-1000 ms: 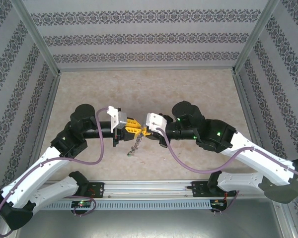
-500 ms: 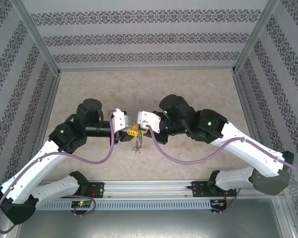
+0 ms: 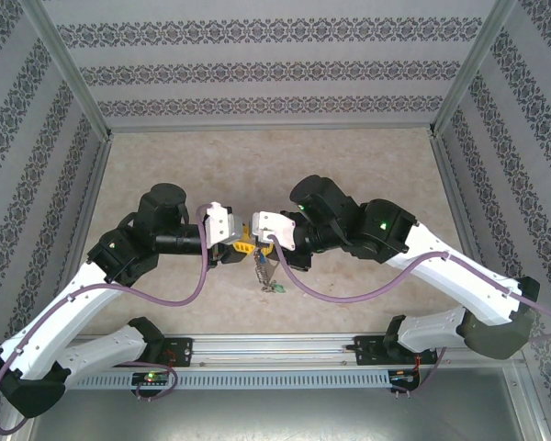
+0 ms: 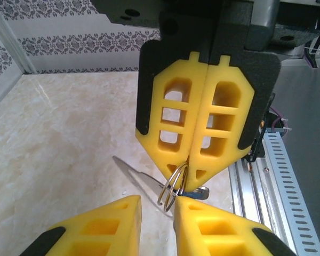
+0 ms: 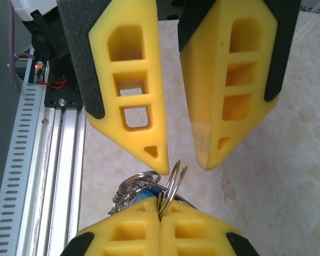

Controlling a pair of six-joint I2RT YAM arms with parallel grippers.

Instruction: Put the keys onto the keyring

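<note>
Both arms have closed in on each other since a second ago, and the bunch now hangs lower, a greenish key (image 3: 277,288) swung out beneath it. Nearest in the right wrist view, my right gripper (image 5: 160,210) is clamped flat on a wire split ring (image 5: 173,181), which stands edge-on above its tips. The blue-headed key (image 5: 145,195) sits tucked just behind that ring, against the fingertips; I cannot tell whether it is threaded yet. Just past the ring, the left gripper (image 5: 182,160) hangs with its fingers apart, the ring's top between their tips. From the left wrist, a flat grey strip that I take for a key (image 4: 132,169) slants off below the ring, over the counter (image 4: 53,138). I judge this a two-handed ring job. I want the right clamp firm and the left brought in square to the ring's plane. It should close slowly on the upper arc so the wire does not twist out.
</note>
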